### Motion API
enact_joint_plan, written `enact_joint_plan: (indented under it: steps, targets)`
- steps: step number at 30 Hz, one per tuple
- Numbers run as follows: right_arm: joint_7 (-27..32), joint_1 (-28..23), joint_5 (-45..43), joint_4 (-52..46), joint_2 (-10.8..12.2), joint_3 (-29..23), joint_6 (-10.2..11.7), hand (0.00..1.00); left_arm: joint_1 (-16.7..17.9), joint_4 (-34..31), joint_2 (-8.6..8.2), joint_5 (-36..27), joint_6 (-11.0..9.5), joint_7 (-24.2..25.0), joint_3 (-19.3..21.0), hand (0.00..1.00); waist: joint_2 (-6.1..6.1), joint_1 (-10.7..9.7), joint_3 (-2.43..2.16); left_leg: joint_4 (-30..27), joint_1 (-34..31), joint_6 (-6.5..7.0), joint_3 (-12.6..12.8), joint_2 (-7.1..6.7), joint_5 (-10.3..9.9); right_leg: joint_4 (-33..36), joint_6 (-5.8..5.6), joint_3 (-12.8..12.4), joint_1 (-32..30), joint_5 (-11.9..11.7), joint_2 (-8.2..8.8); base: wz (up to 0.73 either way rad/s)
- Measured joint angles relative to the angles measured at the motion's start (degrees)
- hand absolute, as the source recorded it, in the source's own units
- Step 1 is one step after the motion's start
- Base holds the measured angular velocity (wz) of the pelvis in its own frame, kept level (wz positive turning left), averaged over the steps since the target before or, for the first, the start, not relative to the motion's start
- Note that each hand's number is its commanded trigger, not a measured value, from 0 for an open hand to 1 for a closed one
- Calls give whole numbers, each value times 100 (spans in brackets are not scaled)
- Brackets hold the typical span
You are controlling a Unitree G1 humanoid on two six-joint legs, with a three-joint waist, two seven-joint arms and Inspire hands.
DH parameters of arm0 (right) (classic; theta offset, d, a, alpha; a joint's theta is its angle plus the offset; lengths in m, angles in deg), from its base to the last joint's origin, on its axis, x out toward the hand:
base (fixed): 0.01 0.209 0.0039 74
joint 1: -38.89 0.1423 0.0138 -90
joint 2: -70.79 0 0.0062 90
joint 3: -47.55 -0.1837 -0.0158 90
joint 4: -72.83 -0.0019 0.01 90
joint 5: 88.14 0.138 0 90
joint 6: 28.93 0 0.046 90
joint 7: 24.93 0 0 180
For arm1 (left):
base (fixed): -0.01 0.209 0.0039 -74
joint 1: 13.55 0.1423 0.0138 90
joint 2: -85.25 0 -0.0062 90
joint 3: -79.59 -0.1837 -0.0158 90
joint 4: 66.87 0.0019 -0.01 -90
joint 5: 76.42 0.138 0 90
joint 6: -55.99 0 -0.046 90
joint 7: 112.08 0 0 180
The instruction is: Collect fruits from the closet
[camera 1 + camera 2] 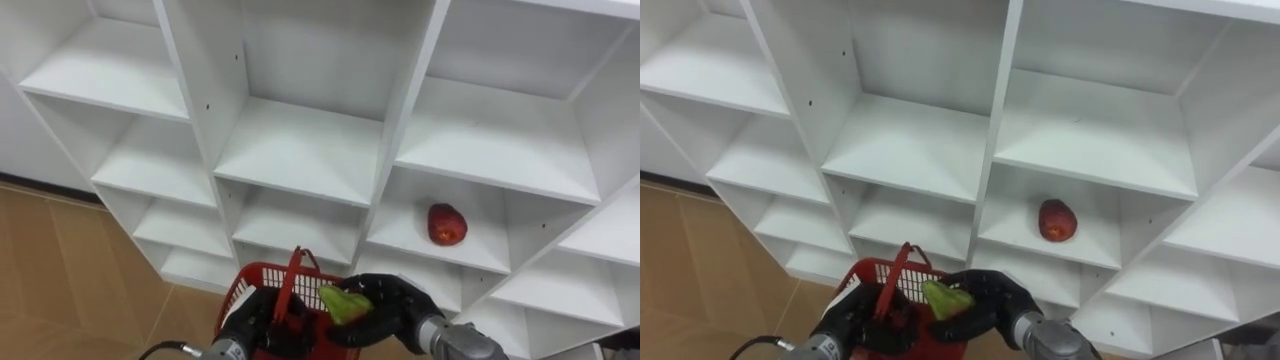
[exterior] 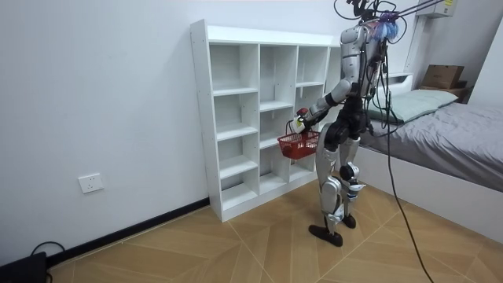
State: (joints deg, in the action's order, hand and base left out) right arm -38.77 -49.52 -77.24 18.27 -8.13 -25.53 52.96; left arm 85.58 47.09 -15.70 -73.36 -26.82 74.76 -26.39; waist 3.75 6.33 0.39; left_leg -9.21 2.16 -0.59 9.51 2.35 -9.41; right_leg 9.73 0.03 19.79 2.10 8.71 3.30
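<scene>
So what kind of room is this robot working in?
Most likely a bedroom in a home: a bed with grey bedding and a pillow at the room view's right, a white open shelf unit against the wall, and a wood-patterned floor.

Head stereo pair looks down, close on closet [image 1: 300, 150]; room camera, farther off, shares closet

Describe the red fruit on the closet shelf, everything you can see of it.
The red fruit is rounded, slightly taller than wide, glossy red with a darker patch. It sits alone on a white shelf board, set back from the front edge, right of centre in the eye view, touching only the board.
</scene>
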Motion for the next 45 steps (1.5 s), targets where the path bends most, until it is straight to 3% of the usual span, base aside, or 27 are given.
enact_joint_plan:
  steps: [6,11,16,18,19,20,45]
  targets:
    - [9,3,-8,-8,10,0,0,100,0,0,-5,0,4,15,1,100,7,10,7,0,2,0,-4,-1,0,2,0,3,-4,0,3,0]
    - [24,8,-48,59,6,5,0,100,6,1,-1,0,4,131,-9,100,104,22,57,1,1,0,-15,-1,0,-2,0,11,-4,0,2,0]
    - [1,173,-145,520,42,45,0,100,7,13,0,1,4,203,-53,100,113,17,59,1,-15,0,-15,-2,0,-6,0,12,-9,0,0,0]
    - [2,200,-231,614,38,41,0,63,15,13,0,5,5,260,-71,100,112,22,58,-6,-39,0,-27,-1,0,-8,0,28,-17,0,0,3]
    - [-1,219,-246,653,42,42,0,5,23,14,1,15,5,277,-96,100,112,22,58,-13,-49,0,-30,0,0,-10,0,30,-22,0,1,0]
    - [-4,252,-247,716,53,46,0,0,40,14,1,40,5,285,-115,100,107,22,56,-14,-47,0,-30,0,0,-10,0,28,-20,0,2,0]
    - [-6,412,-335,944,101,98,0,0,116,54,10,163,180,408,-107,100,101,19,31,-31,-45,0,-31,-1,0,-2,0,37,-12,0,3,0]
